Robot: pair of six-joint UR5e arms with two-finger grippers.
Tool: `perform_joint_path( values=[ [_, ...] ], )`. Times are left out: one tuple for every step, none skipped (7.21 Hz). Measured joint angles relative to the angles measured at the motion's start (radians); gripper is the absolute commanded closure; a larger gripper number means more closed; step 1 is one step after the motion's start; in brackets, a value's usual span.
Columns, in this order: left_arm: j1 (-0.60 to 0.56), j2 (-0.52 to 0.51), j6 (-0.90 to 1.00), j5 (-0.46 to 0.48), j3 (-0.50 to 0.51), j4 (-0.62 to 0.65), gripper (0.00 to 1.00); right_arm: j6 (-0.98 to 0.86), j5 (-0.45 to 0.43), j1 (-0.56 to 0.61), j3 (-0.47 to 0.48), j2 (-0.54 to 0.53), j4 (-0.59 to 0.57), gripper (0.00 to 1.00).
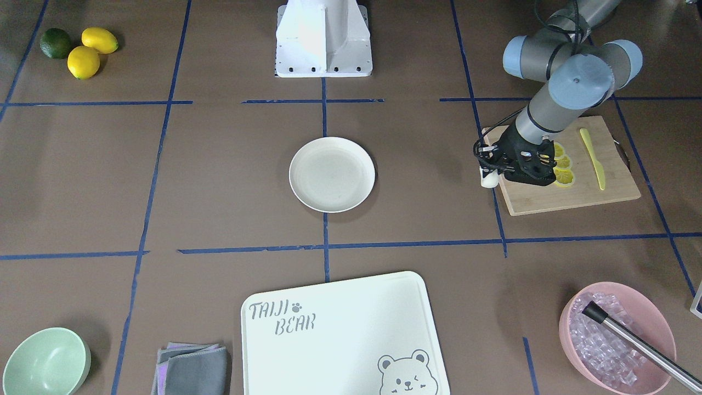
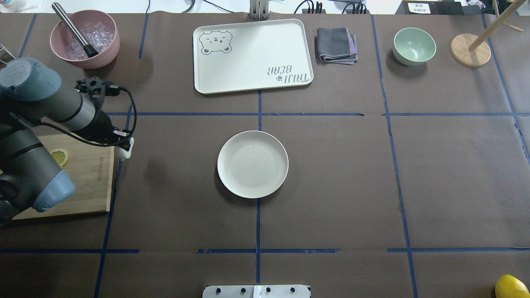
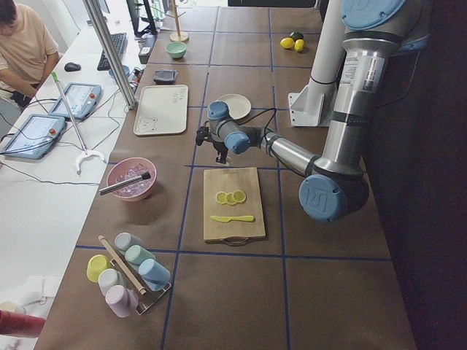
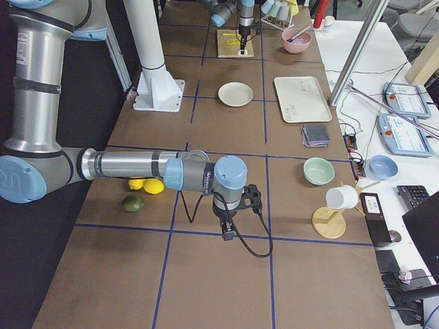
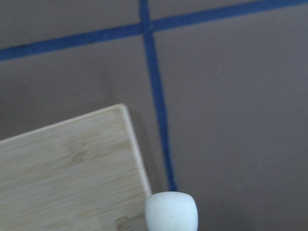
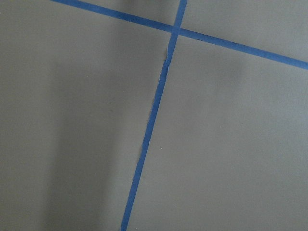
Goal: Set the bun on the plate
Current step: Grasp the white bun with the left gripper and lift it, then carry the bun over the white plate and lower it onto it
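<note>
- Counter [image 2: 352, 186]: brown, w/ blue tape grid.
- White bear-print board [image 2: 252, 56]: flat at the counter's edge opposite the robot.
- Wooden cutting board [image 2: 89, 178]: on robot's left side, w/ lemon slices [image 1: 563, 175] and a yellow knife [image 1: 593, 159] on it.
- Plate [image 2: 252, 164]: mid-counter, on a tape line, well apart from the wooden cutting board.
- L end effector [image 1: 490, 173]: tips just off the wooden cutting board's corner on the plate side, closed narrow on the bun.
- R end effector [image 4: 228, 236]: seen only in the right side view, high over the counter near a tape line; can't tell if wide or narrow.
- Bun [image 5: 172, 211]: held in the L end effector, beside the board's corner by a tape line; lifted clear of the counter. Well apart from the plate, not on it yet.
</note>
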Motion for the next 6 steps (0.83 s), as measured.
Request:
perform_joint_path(
  values=[
    [0.046,-0.092,-0.098,0.032,0.003,0.062,0.74,0.000,0.000,0.000,0.000,0.000,0.000,0.00],
    [0.113,-0.189,-0.203,0.097,0.021,0.111,0.73,0.000,0.000,-0.001,0.000,0.000,0.000,0.00],
    [0.171,-0.291,-0.293,0.152,0.071,0.132,0.71,0.000,0.000,-0.001,-0.001,0.000,0.000,0.00],
    [0.208,-0.391,-0.362,0.180,0.144,0.135,0.71,0.000,0.000,0.000,-0.001,0.000,0.000,0.00],
    [0.235,-0.469,-0.399,0.193,0.213,0.134,0.71,0.001,0.000,0.000,-0.001,0.000,0.000,0.00],
    [0.263,-0.511,-0.415,0.205,0.257,0.132,0.63,0.001,0.000,0.000,-0.001,0.000,0.000,0.00]
  ],
)
